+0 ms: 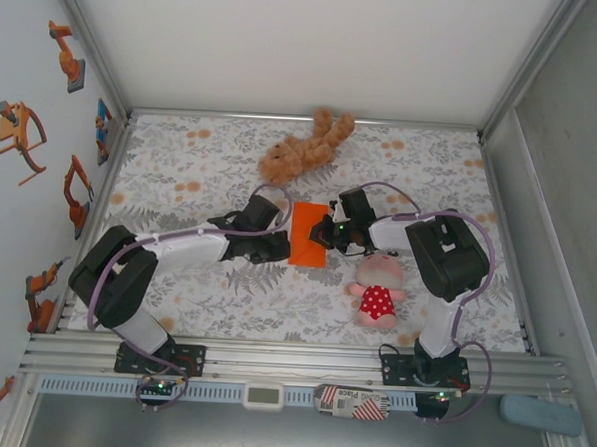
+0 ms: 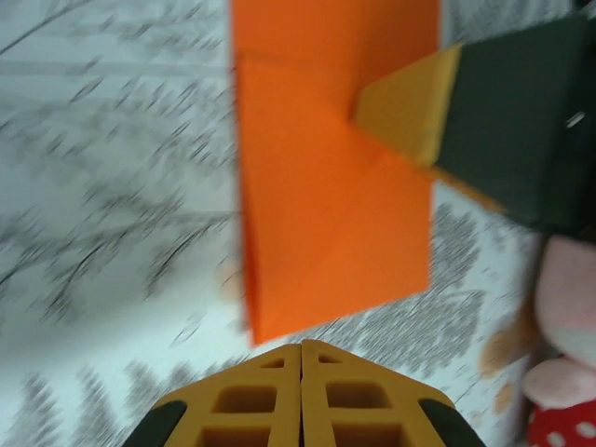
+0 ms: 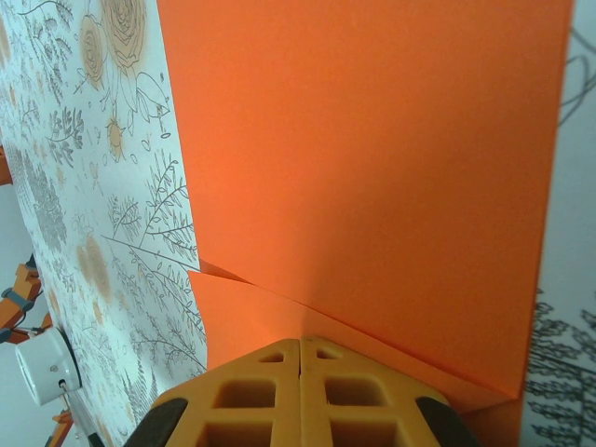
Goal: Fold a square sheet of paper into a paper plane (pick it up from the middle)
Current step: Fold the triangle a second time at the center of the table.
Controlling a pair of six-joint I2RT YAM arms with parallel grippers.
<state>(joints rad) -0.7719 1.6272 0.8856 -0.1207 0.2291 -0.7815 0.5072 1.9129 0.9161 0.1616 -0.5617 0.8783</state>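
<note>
Its jaws together and empty, the left gripper is moving just beside the partly folded square sheet of paper on the table. The right gripper, jaws together too, presses on the sheet, probably to flatten a crease.

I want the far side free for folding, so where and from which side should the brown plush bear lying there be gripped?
Grip the brown plush bear around its trunk, coming straight down from above and closing across its width. It lies flat on the floral table cover, slanted, limbs splayed toward the far right. The trunk looks the fullest, most central part, so it should lift evenly.
</note>
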